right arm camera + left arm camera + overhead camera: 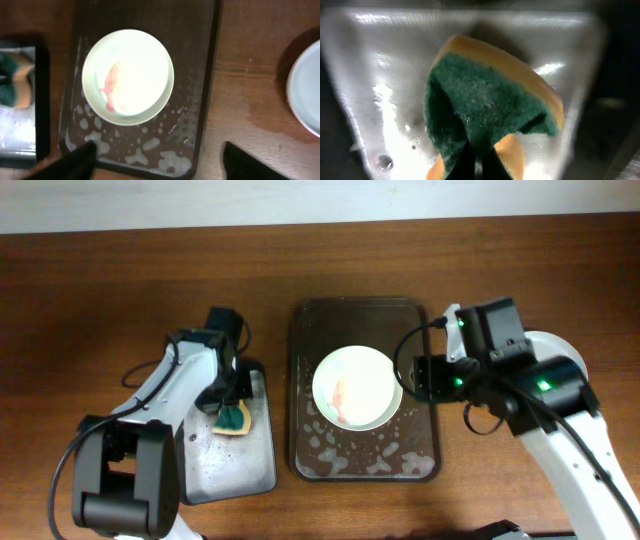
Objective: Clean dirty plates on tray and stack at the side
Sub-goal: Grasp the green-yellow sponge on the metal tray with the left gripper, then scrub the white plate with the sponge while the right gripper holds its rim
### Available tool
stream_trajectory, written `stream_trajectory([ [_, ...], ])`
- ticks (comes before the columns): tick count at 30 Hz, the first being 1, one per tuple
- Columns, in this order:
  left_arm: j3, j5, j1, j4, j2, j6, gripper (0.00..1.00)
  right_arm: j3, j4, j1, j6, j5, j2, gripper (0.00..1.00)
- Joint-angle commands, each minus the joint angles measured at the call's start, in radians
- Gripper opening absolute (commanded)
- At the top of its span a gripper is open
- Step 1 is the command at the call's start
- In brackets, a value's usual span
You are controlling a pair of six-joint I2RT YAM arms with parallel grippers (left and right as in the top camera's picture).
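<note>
The plate (357, 387) sits smeared on the tray (297, 380) — left gripper (480, 167) pinching the sponge (490, 100), presumably for scrubbing, right gripper (159, 152) spread apart.

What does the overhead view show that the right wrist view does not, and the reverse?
Only overhead: the whole grey metal tray and the left end effector pinching the green-and-yellow sponge. Only right wrist: the right end effector with fingers wide apart. Both: the dark brown tray with foam patches, on it the white plate with a reddish smear, plus part of the sponge and a second pale plate on the bare table at the right, partly hidden under the right arm from above.
</note>
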Motion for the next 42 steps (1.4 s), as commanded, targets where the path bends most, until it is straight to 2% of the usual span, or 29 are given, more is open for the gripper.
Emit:
stream_trajectory([
  [1,0.187,0.067,0.003,-0.082,-0.046,0.062,0.0,-0.001,0.016,0.006,-0.008,0.008,0.103,0.59],
  [5,0.263,0.202,0.002,-0.117,-0.076,0.068,0.0,-0.001,0.064,0.005,-0.077,-0.092,0.265,0.52],
  [7,0.263,0.291,-0.011,-0.104,-0.076,0.068,0.0,-0.001,0.101,0.004,-0.076,-0.117,0.365,0.39],
  [8,0.263,0.307,-0.024,-0.093,-0.076,0.068,0.0,-0.001,0.119,0.003,-0.075,-0.121,0.404,0.37],
  [11,0.263,0.32,-0.094,-0.049,-0.075,0.066,0.0,-0.001,0.17,-0.034,-0.072,-0.132,0.524,0.37],
  [18,0.26,0.319,-0.227,0.078,-0.026,-0.062,0.0,-0.001,0.269,-0.141,-0.078,-0.177,0.684,0.27],
  [21,0.26,0.32,-0.275,0.117,0.034,-0.102,0.0,-0.002,0.284,-0.14,-0.088,-0.219,0.705,0.21],
  [25,0.26,0.32,-0.33,0.139,0.12,-0.129,0.0,-0.008,0.297,-0.124,-0.099,-0.229,0.709,0.22],
  [32,0.261,0.328,-0.335,0.146,0.124,-0.129,0.0,-0.027,0.288,-0.122,-0.163,-0.227,0.707,0.25],
  [33,0.261,0.327,-0.335,0.15,0.124,-0.129,0.0,-0.045,0.311,-0.12,-0.162,-0.228,0.715,0.22],
  [35,0.261,0.327,-0.341,0.163,0.125,-0.129,0.0,-0.07,0.346,-0.12,-0.15,-0.229,0.729,0.04],
  [36,0.261,0.327,-0.346,0.166,0.125,-0.134,0.0,-0.07,0.349,-0.12,-0.15,-0.228,0.731,0.04],
  [37,0.261,0.327,-0.351,0.174,0.125,-0.148,0.0,-0.07,0.353,-0.121,-0.109,-0.215,0.731,0.04],
  [38,0.258,0.322,-0.363,0.198,0.133,-0.187,0.0,-0.07,0.35,-0.121,0.009,-0.167,0.731,0.04],
  [40,0.258,0.323,-0.383,0.236,0.163,-0.246,0.0,-0.07,0.352,-0.119,0.108,-0.169,0.731,0.04],
  [42,0.258,0.329,-0.409,0.274,0.218,-0.305,0.0,-0.07,0.358,-0.118,0.116,-0.183,0.731,0.04],
])
